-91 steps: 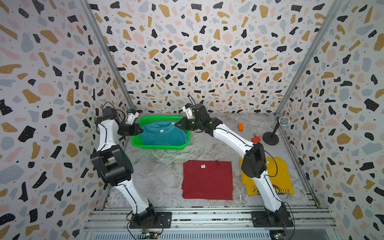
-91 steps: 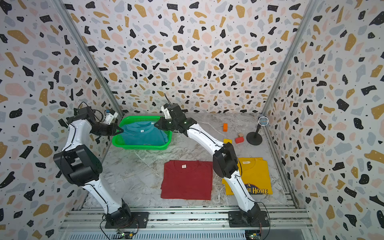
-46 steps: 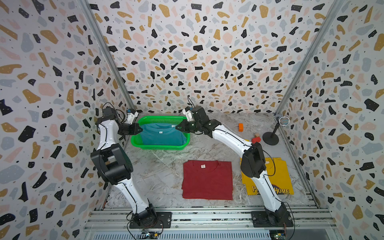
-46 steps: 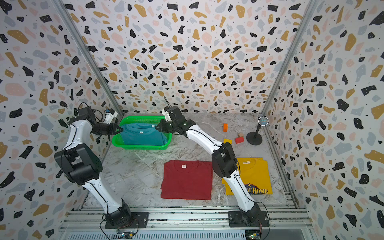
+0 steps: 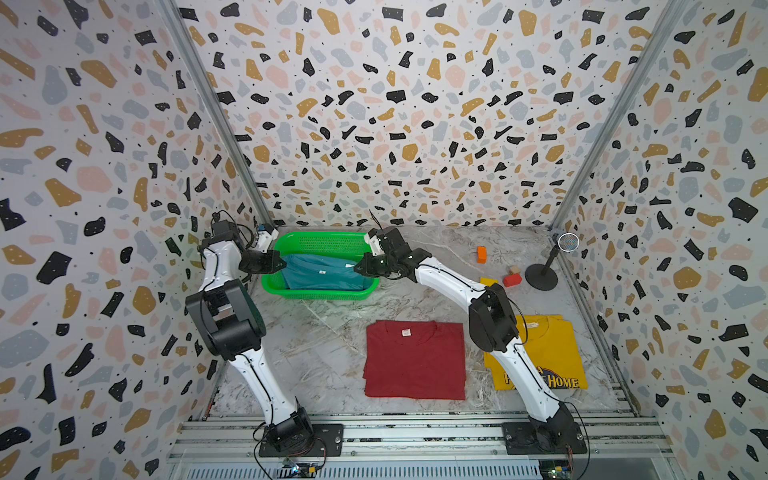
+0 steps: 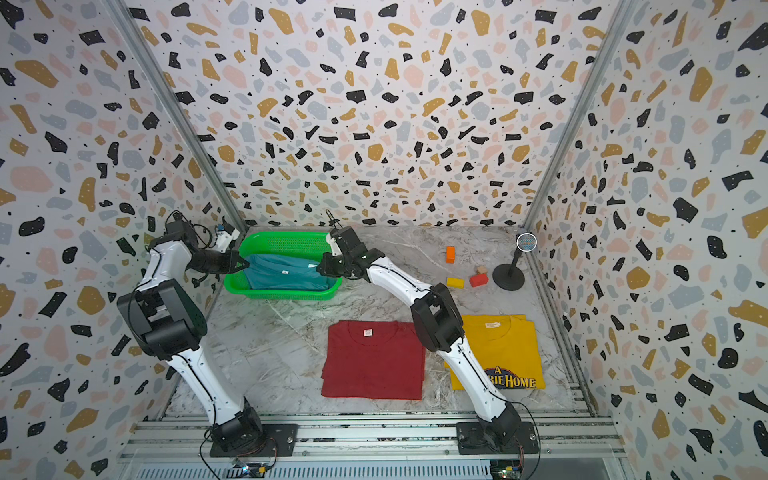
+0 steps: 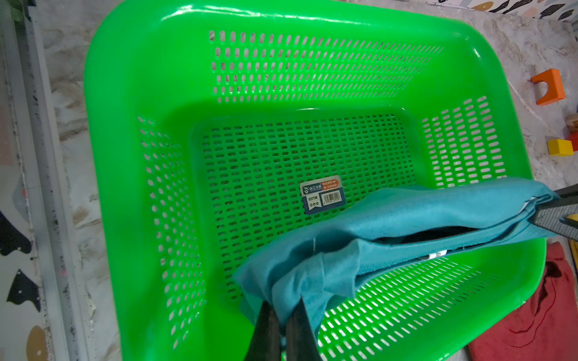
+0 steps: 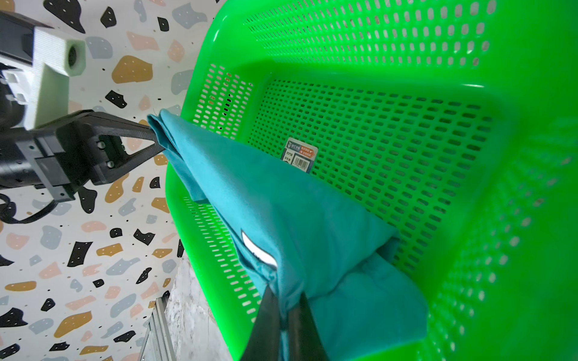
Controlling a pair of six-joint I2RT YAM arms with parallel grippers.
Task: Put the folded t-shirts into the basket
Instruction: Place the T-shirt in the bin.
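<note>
Both my left gripper [image 5: 283, 264] and right gripper [image 5: 357, 268] clamp the teal shirt's [image 5: 322, 277] ends so it hangs flat over the basket [image 5: 328, 242] at eleven o'clock. Red shirt [image 5: 415, 359] waits at six, yellow shirt [image 5: 552, 353] at four.

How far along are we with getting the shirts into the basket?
Done: nothing released yet. In hand: left end effector and right end effector are shut on the teal shirt, hanging into the green basket. Remaining: red shirt and yellow shirt, flat on the table.
</note>
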